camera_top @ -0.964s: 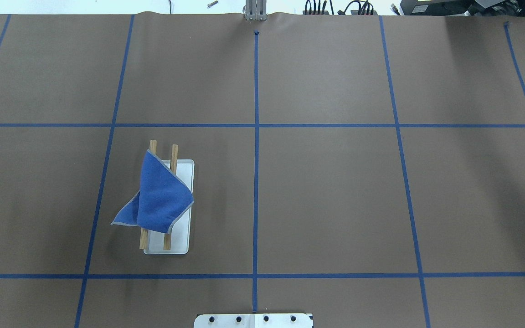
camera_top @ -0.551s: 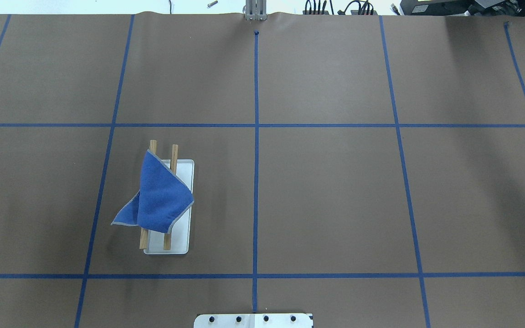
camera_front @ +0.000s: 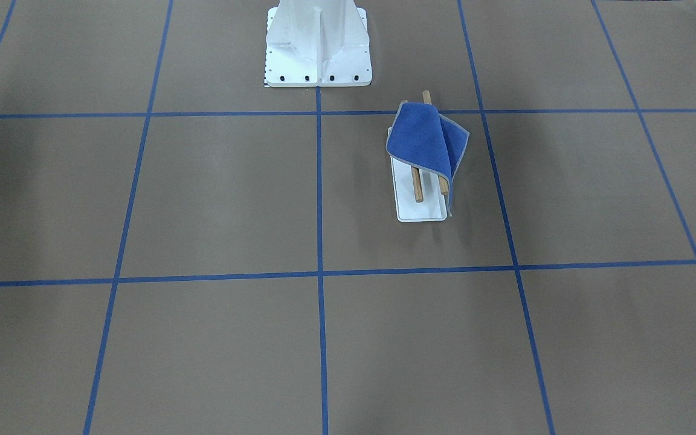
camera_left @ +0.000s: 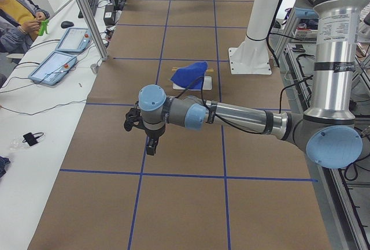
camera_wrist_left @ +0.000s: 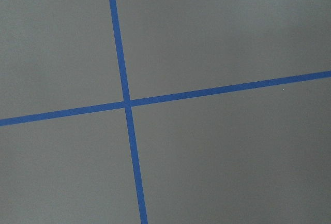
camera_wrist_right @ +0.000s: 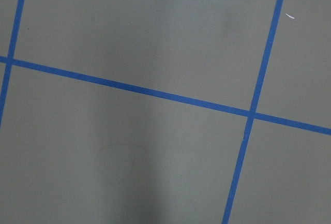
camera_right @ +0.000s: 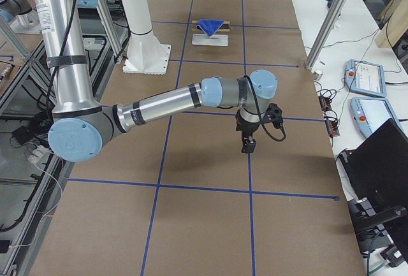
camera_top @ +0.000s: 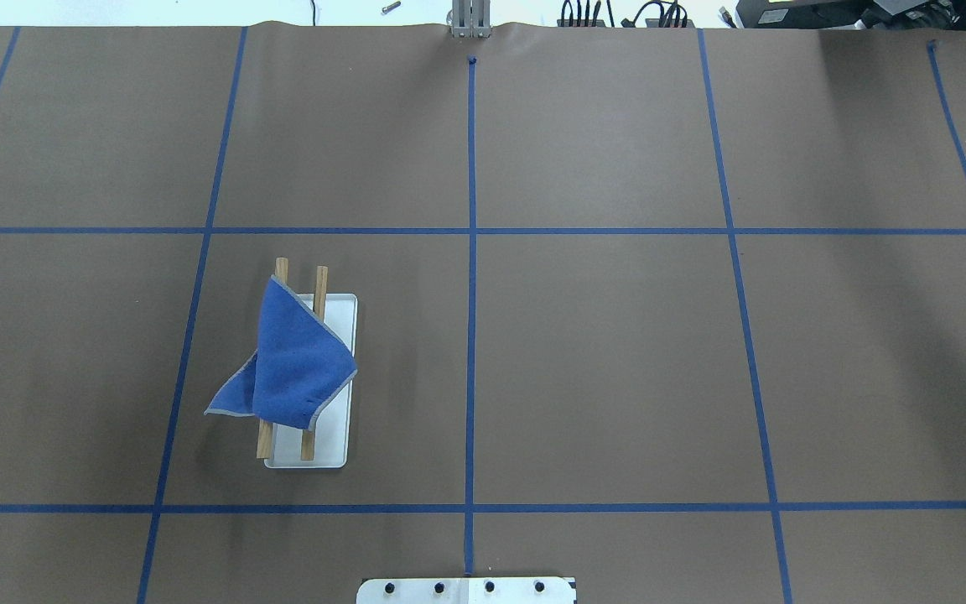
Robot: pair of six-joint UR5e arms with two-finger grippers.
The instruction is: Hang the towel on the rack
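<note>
The royal-blue towel [camera_top: 294, 361] is draped over the two brown dowels of the rack [camera_top: 332, 445], with one corner hanging off its side toward the table. Towel [camera_front: 423, 139] and rack [camera_front: 420, 211] also show in the front-facing view, standing free of both arms. My left gripper [camera_left: 150, 146] hangs over the table's left end, well away from the rack; it shows only in the exterior left view, so I cannot tell its state. My right gripper [camera_right: 247, 147] hangs over the right end, seen only in the exterior right view; I cannot tell its state. Both wrist views show only brown table and blue tape.
The large white bolted pedestal [camera_front: 318, 42] stands at the robot's edge of the table, close to the rack. Blue tape lines divide the brown surface. Operator tablets [camera_left: 58, 65] and cables lie on the white side bench; a person [camera_left: 20, 19] sits beyond it.
</note>
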